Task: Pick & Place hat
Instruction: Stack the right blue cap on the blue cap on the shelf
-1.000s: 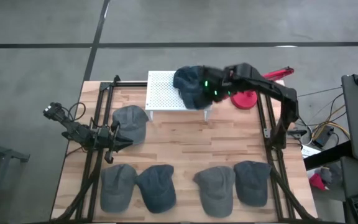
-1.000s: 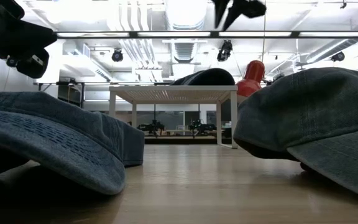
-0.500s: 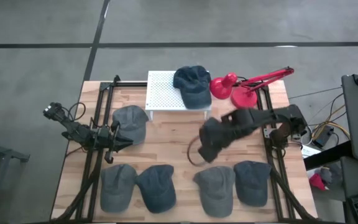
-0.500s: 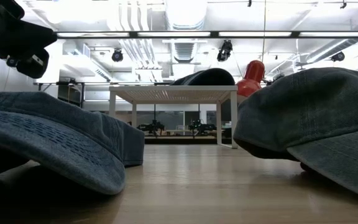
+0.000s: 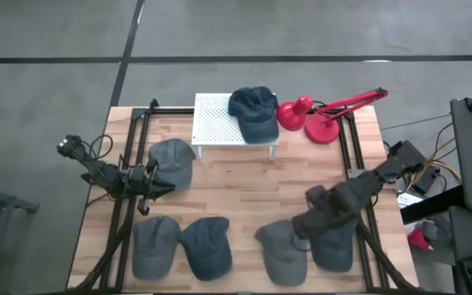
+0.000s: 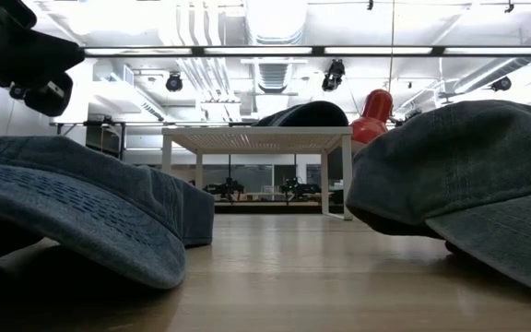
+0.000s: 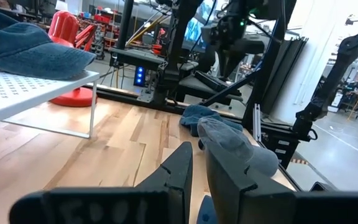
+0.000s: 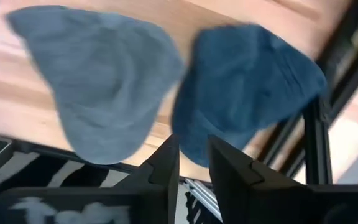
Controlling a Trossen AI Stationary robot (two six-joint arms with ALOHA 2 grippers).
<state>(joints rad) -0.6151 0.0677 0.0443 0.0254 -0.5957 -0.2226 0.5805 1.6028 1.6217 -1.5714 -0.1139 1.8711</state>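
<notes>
A dark blue hat [image 5: 252,113] lies on the right end of a white perforated rack [image 5: 215,123], its brim reaching over the rack's near edge; it also shows in the low view [image 6: 307,113]. Several grey-blue hats lie flat on the wooden table. My right gripper [image 5: 301,225] hovers above the two near-right hats [image 5: 283,246] [image 5: 333,239]. The right wrist view shows them as a lighter hat [image 8: 98,81] and a darker one [image 8: 247,81] below the gripper [image 8: 193,146], which is open by a narrow gap and touches nothing. My left gripper [image 5: 161,184] waits slightly open at the table's left, beside another hat [image 5: 173,161].
A red desk lamp [image 5: 310,115] stands right of the rack at the far edge. Two more hats [image 5: 154,246] [image 5: 206,246] lie along the near edge at the left. Black frame rails [image 5: 352,156] run along both sides. Bare wood shows in the table's middle [image 5: 236,184].
My right gripper has drawn away from the hat on the rack and swung fast toward the table's near edge, ending above the two near-right hats. The hat stays on the rack. The left arm has kept still.
</notes>
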